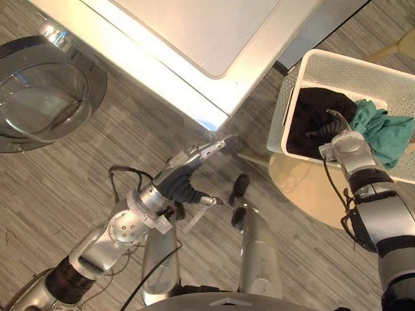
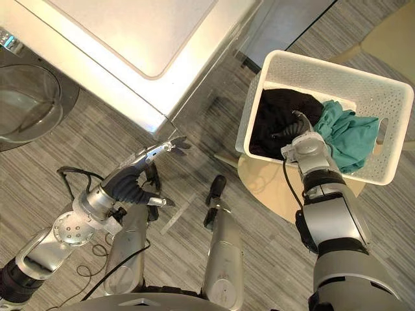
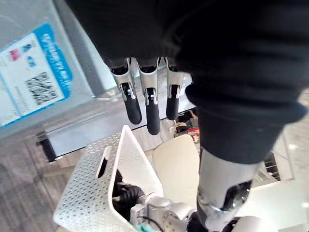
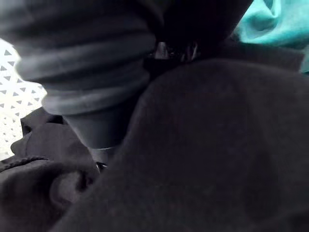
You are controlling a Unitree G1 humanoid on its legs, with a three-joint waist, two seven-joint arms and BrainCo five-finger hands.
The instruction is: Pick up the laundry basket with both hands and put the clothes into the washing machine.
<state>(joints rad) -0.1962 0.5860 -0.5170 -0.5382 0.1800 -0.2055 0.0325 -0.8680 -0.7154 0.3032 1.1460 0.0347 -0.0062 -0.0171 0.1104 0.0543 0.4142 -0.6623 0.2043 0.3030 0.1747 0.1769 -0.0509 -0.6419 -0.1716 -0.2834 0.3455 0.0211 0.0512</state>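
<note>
The white perforated laundry basket [image 1: 350, 65] stands on a round beige stool [image 1: 305, 188] to my right. It holds a black garment [image 1: 311, 110] and a teal garment [image 1: 386, 133]. My right hand [image 1: 337, 133] is down inside the basket, on the black garment [image 4: 203, 145] beside the teal one [image 4: 275, 24]. My left hand [image 1: 185, 172] hovers over the floor in front of the washing machine [image 1: 194, 39]. It is open with straight fingers [image 3: 152, 106] pointing toward the basket [image 3: 91, 183], a good way short of it.
The machine's round glass door [image 1: 45, 91] hangs open at the far left. The machine's white top fills the upper middle, its corner reaching out between my left hand and the basket. Grey wood-look floor lies all around.
</note>
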